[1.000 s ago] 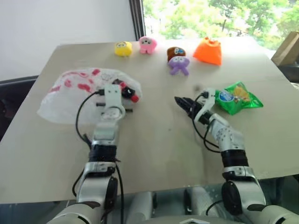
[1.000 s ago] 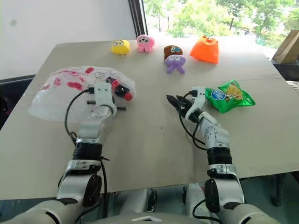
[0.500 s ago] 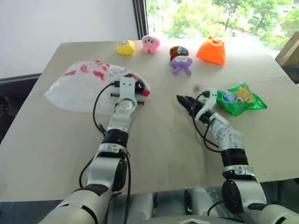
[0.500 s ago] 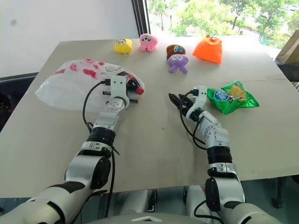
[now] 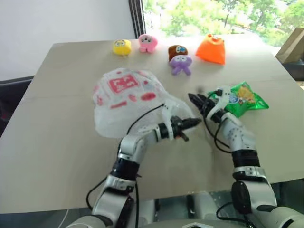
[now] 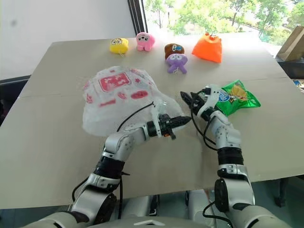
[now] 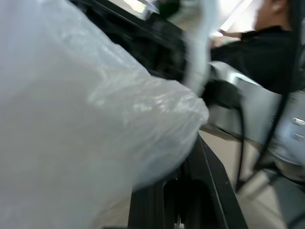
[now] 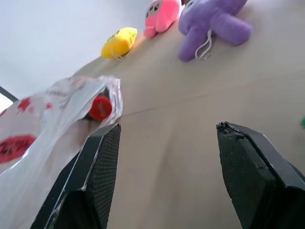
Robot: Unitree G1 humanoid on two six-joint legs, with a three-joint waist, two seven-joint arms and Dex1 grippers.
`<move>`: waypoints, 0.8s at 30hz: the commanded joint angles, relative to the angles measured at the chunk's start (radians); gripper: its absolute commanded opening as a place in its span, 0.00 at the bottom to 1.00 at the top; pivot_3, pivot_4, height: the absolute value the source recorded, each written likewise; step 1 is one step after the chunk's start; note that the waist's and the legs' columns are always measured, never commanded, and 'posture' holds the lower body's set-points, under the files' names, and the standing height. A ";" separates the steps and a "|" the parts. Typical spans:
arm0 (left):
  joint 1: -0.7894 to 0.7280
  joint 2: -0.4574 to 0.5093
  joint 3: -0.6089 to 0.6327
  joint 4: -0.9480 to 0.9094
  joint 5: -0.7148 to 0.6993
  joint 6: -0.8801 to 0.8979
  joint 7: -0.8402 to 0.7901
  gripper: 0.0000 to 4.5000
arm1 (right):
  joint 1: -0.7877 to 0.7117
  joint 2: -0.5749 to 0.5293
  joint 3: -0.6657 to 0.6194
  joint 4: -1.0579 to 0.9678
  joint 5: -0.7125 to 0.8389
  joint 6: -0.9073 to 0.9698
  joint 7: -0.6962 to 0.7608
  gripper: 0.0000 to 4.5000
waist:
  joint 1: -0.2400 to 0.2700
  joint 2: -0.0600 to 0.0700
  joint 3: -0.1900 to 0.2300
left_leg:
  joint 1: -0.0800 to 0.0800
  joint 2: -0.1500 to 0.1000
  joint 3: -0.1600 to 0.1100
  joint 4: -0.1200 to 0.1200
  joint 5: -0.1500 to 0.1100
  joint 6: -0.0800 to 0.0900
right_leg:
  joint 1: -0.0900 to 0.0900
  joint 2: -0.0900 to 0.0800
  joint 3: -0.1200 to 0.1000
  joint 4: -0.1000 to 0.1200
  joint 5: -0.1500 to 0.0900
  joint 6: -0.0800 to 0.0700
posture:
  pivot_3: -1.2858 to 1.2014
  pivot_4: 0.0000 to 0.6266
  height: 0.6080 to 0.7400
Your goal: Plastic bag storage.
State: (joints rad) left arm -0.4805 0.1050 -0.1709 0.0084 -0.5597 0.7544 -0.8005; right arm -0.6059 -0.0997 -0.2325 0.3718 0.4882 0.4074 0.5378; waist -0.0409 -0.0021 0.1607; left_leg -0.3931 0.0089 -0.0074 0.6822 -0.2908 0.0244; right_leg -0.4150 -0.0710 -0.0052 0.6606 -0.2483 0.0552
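Observation:
The plastic bag (image 5: 127, 97), thin translucent white with red prints, bulges up over the middle of the table (image 5: 61, 142) and lies behind my left forearm. My left gripper (image 5: 191, 122) points to the right, shut on the bag's edge; in the left wrist view the bag (image 7: 71, 119) covers its black fingers (image 7: 190, 191). My right gripper (image 5: 199, 100) hovers just behind the left one's tip, open and empty. In the right wrist view its gripper (image 8: 167, 126) stands wide, with the bag (image 8: 33, 152) off to one side.
A shiny green snack packet (image 5: 245, 99) lies right beside my right gripper. Along the far edge sit yellow (image 5: 122, 46), pink (image 5: 147, 42), brown (image 5: 178, 50) and purple (image 5: 181, 64) plush toys and an orange pouch (image 5: 212, 50). A cardboard box (image 5: 292, 45) stands past the right edge.
My left gripper swung right towards the right gripper, turning to point sideways and dragging the bag from the table's left to its middle. The right gripper shifted slightly right.

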 commanded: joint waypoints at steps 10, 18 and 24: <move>0.021 0.132 -0.056 -0.219 -0.336 0.324 -0.278 0.00 | -0.080 -0.107 -0.092 0.029 0.048 -0.041 -0.002 0.71 | 0.002 0.000 0.000 | 0.000 0.000 0.000 0.001 0.000 0.001 | 0.001 0.000 0.001 0.000 0.000 0.000 | 0.52 0.24 1.00; 0.254 0.411 0.154 -0.465 -0.532 0.407 -0.269 0.00 | -0.065 -0.112 0.020 0.009 -0.001 -0.011 0.063 0.71 | -0.005 0.002 0.001 | 0.001 0.001 0.001 0.001 0.000 0.001 | 0.000 0.001 0.002 0.001 0.000 0.000 | 0.52 0.24 1.00; 0.604 0.515 0.376 -0.624 -0.598 0.326 -0.165 0.00 | -0.112 -0.106 0.133 0.102 -0.114 -0.123 0.127 0.71 | 0.005 0.003 0.002 | 0.000 0.003 0.000 0.000 0.000 0.001 | 0.000 -0.001 0.002 -0.001 0.000 0.000 | 0.52 0.24 1.00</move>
State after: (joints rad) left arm 0.0902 0.6220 0.1567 -0.5627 -1.1508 1.1293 -0.9938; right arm -0.6908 -0.2050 -0.1238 0.4639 0.4029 0.3357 0.6345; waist -0.0361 0.0004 0.1625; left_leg -0.3925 0.0116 -0.0068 0.6828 -0.2913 0.0256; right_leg -0.4147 -0.0724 -0.0024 0.6591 -0.2485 0.0548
